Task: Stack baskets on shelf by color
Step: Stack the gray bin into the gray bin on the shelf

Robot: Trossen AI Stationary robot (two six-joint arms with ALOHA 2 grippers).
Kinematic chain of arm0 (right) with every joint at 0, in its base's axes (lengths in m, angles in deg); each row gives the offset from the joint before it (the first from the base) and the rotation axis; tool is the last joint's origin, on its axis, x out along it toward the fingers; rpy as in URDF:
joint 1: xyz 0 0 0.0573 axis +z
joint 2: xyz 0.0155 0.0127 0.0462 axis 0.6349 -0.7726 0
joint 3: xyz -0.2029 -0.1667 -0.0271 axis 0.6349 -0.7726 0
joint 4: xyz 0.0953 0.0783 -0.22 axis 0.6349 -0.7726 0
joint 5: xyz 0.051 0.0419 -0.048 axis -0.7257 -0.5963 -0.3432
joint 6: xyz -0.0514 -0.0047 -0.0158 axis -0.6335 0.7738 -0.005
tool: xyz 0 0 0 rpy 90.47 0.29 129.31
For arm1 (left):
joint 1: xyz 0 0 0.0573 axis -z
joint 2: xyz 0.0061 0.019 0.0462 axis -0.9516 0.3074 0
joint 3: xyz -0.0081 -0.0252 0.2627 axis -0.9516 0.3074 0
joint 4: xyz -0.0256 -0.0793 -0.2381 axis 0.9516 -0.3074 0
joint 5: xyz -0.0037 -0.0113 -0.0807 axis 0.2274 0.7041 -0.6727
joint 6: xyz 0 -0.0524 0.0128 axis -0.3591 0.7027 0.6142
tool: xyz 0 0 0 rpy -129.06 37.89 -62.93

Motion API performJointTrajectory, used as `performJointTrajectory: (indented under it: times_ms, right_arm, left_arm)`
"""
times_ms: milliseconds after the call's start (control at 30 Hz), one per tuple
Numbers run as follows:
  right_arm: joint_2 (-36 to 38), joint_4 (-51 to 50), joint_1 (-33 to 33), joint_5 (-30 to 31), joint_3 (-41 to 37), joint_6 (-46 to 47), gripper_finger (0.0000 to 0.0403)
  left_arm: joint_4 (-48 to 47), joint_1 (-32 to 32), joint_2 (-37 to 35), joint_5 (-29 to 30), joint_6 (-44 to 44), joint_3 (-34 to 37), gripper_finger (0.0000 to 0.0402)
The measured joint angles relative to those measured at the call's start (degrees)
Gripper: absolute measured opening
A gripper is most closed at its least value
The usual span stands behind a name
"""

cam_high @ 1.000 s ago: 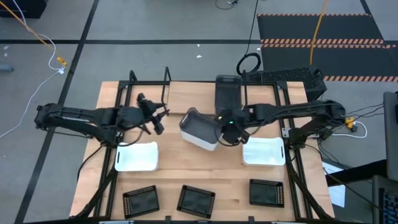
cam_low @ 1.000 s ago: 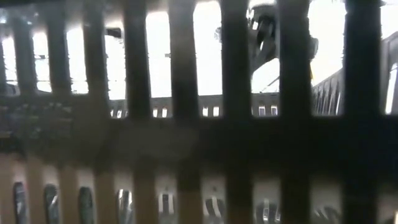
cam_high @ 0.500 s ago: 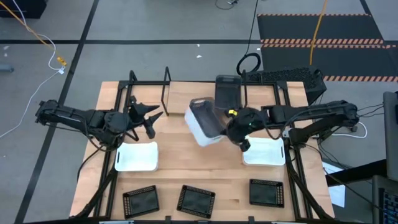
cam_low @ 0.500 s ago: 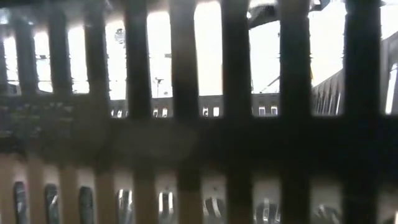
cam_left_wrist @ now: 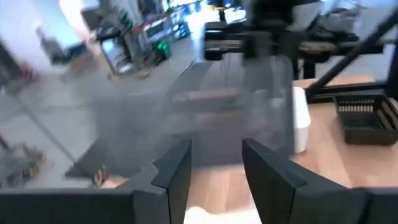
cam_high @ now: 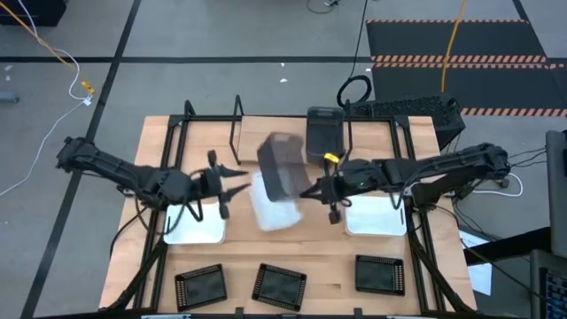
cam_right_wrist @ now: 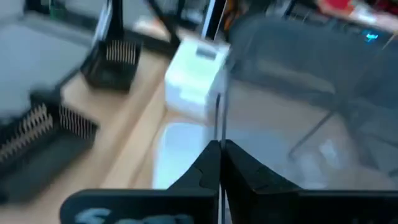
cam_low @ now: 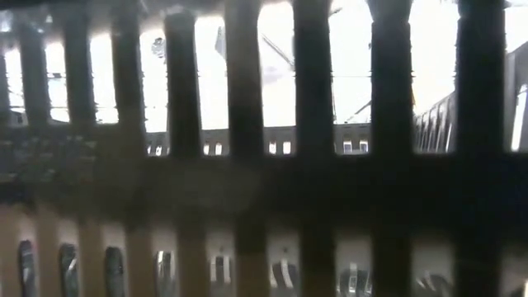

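Note:
My right gripper [cam_high: 317, 190] [cam_right_wrist: 219, 163] is shut on a grey basket [cam_high: 276, 184] that is blurred by motion, above the table's middle. My left gripper [cam_high: 223, 181] [cam_left_wrist: 214, 171] is open just left of it, over the far edge of a white basket [cam_high: 193, 229] that lies flat on the table. A second white basket [cam_high: 376, 217] lies under the right arm. A dark grey basket [cam_high: 324, 133] sits on the shelf [cam_high: 213, 124] at the far edge. Three black trays [cam_high: 279, 283] lie along the near edge. My right gripper pinches a thin wall of the basket [cam_right_wrist: 219, 118] between its two fingers, coming roughly level from the table's right. The basket is lifted clear of the table and tipped, its body [cam_right_wrist: 298, 74] reaching away from the fingers toward the left arm.
Upright black loop dividers [cam_high: 237, 120] stand on the shelf's left part. Black frame rods [cam_high: 416, 239] run along both table sides. A gridded wall [cam_low: 247, 190] right before the lens blocks the low view. Bare wood shows between the white baskets and the trays.
My right gripper has carried the basket toward the table's left and a little nearer, and the basket has risen and tipped over. My left gripper has moved toward the near edge and toward the held basket.

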Motion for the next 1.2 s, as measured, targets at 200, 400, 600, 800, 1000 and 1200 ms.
performJointTrajectory:
  times_ms: [200, 400, 600, 800, 1000, 1200]
  right_arm:
    - [0.1, -5.4, 0.3, 8.2, 0.1, -1.4, 0.0]
    - [2.6, -16.1, -3.8, 31.0, 5.9, -10.0, 0.0]
    - [1.1, -26.8, -12.5, 28.7, 11.3, -9.2, 0.0]
    - [0.6, -33.4, -19.3, 22.5, 11.0, -5.6, 0.0]
    - [0.5, -35.1, -22.3, 15.4, 10.7, -3.2, 0.0]
    - [-1.3, -35.5, -22.7, 13.8, 10.7, -1.8, 0.0]
  left_arm:
    - [6.9, 3.1, 2.6, 0.9, -7.3, 0.0, 0.0147]
    - [5.2, 2.5, 0.9, 4.9, -5.9, 0.0, 0.0147]
    - [3.0, 0.7, 0.9, 5.0, -4.2, 0.0, 0.0147]
    - [0.0, -1.3, 1.0, 5.0, -2.0, 0.0, 0.0147]
    - [-1.6, -2.6, 1.0, 5.0, -0.8, 0.0, 0.0147]
    - [-1.9, -2.9, 1.0, 5.0, -0.3, 0.0, 0.0147]
